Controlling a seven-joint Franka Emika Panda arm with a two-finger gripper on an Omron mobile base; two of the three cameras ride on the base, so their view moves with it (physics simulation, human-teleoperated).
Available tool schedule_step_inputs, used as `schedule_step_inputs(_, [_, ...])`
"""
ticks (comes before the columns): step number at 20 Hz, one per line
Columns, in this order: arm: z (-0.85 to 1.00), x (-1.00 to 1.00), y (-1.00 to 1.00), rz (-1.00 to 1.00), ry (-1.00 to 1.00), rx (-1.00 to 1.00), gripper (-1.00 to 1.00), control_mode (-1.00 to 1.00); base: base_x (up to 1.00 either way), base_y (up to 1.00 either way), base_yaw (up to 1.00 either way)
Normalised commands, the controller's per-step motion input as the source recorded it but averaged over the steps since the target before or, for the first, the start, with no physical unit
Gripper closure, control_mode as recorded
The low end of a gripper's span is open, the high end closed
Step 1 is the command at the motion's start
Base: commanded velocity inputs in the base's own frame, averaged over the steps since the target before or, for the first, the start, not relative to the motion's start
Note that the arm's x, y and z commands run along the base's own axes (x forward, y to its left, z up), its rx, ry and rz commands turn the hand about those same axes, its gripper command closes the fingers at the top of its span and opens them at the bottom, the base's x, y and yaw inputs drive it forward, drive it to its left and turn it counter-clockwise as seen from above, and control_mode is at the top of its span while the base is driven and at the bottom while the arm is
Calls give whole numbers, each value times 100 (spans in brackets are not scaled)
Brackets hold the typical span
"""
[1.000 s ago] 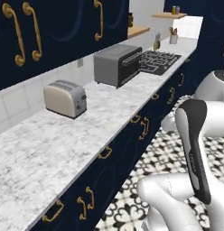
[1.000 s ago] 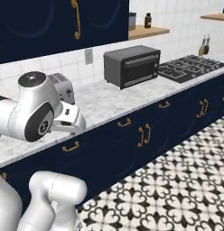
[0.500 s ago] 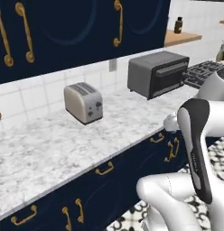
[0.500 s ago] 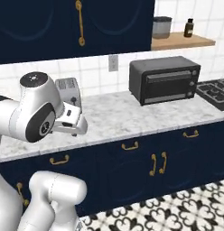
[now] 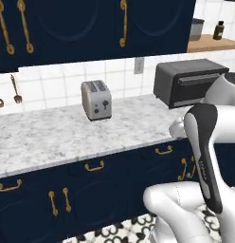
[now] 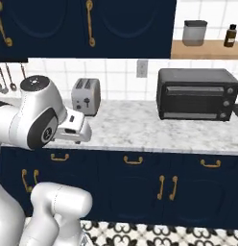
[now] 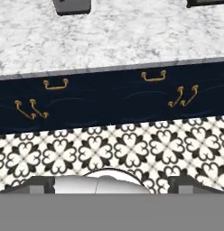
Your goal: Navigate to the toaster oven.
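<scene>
**Kitchen counter: toaster oven to the right, arm folded before the cabinets**

Toaster oven point(image 6: 196, 94): dark box with a wide front door, a horizontal bar handle and knobs down its right side. We find it on the marble counter point(image 6: 135, 129) against the tiled wall, at the right of the right base view. In the left base view point(image 5: 191, 81) it sits at the right, partly behind the white arm.

Toaster point(image 6: 86, 96): silver-beige, two slots, on the same counter well to the left of the toaster oven, also near the wall. In the left base view point(image 5: 96, 99) it stands near the middle.

Shelf point(image 6: 206, 48): wooden, above the toaster oven, carrying a grey canister point(image 6: 195, 32) and a small dark bottle point(image 6: 231, 35).

Utensils point(image 5: 15, 90): hanging on the wall at the far left.

Cabinets point(image 6: 140, 187): navy fronts with brass handles below the counter, and more of them above it.

Floor point(image 7: 118, 149): black-and-white patterned tile, seen from the hand view below the cabinet fronts.

Gripper: the hand view looks onto the floor and the lower cabinets, with the toaster oven's edge point(image 7: 207, 2) at the top right corner, well beyond the hand. We see the fingertips far apart at the bottom of that view; the claw is open and holds nothing.
</scene>
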Motion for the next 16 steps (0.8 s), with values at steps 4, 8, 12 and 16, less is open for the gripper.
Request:
schedule_step_inputs(4, [0, 0, 0, 0, 0, 0, -100, 100, -64, -100, 16])
schedule_step_inputs(8, [0, 0, 0, 0, 0, 0, -100, 100, 9, -100, 25])
schedule_step_inputs(12, [0, 0, 0, 0, 0, 0, -100, 100, 66, -100, 30])
schedule_step_inputs(16, [0, 0, 0, 0, 0, 0, -100, 100, 83, -100, 27])
